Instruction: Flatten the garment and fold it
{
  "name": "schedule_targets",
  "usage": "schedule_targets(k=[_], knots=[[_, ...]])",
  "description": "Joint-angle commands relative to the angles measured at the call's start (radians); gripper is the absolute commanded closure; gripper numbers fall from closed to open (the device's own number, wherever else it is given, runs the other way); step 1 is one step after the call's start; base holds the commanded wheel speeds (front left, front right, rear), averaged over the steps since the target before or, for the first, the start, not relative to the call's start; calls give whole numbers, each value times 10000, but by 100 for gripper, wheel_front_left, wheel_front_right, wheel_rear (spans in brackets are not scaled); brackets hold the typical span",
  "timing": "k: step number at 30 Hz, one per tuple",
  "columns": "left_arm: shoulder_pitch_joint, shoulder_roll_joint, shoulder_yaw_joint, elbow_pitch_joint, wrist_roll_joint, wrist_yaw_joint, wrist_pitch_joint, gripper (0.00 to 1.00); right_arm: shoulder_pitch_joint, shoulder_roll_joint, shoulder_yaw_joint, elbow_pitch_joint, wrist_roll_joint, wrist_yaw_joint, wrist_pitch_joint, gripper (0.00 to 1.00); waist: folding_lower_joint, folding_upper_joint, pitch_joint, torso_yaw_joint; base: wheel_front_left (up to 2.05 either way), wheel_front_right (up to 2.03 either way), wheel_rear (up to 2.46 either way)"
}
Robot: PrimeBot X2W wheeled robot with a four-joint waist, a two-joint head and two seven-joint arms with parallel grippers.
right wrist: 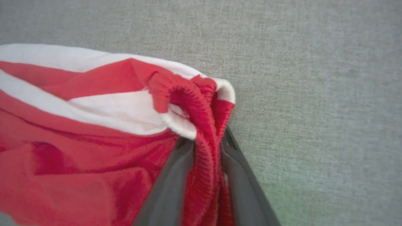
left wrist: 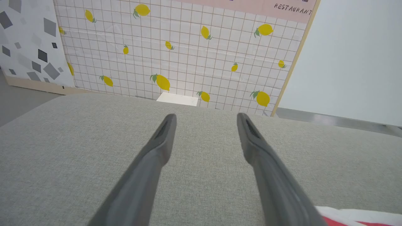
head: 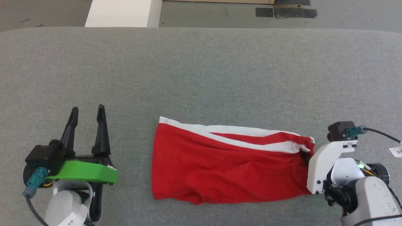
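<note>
On the table [head: 201, 69], near its front edge, the garment [head: 226, 166] lies with its waistband [right wrist: 201, 106] pinched by the right gripper [right wrist: 206, 138] toward the table's right (probably to tug it flat), the left gripper [head: 88, 107] spread idle toward its left.

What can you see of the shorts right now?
The garment is a pair of bright red, soft-looking shorts with white side stripes. It lies lengthwise, mostly flat but rumpled, on the grey fabric-covered table, with the leg hems toward the robot's left. Its gathered elastic waistband is bunched at the right end, pinched between the right gripper's two dark fingers.
</note>
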Motion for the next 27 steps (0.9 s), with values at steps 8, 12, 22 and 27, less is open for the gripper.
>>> schedule_targets(k=[8,12,22,27], knots=[[30,-163,148,-67,348,-138,-45,0,-393,-527,-1225,-8,-758,-15,1048,100,0,103,48,-112,0,0,0],[-8,-144,139,-86,384,-150,-45,0,-707,-1001,-2255,-93,-1238,-15,1429,100,0,103,106,-83,0,0,0],[120,-6,98,113,375,-155,-45,0,-992,-1453,-2230,-576,-2384,-15,2848,100,0,103,-103,-178,0,0,0],[244,-50,88,177,377,-156,-45,0,-567,-1929,-819,-2240,-1374,-15,4859,100,0,103,-292,-186,0,0,0]])
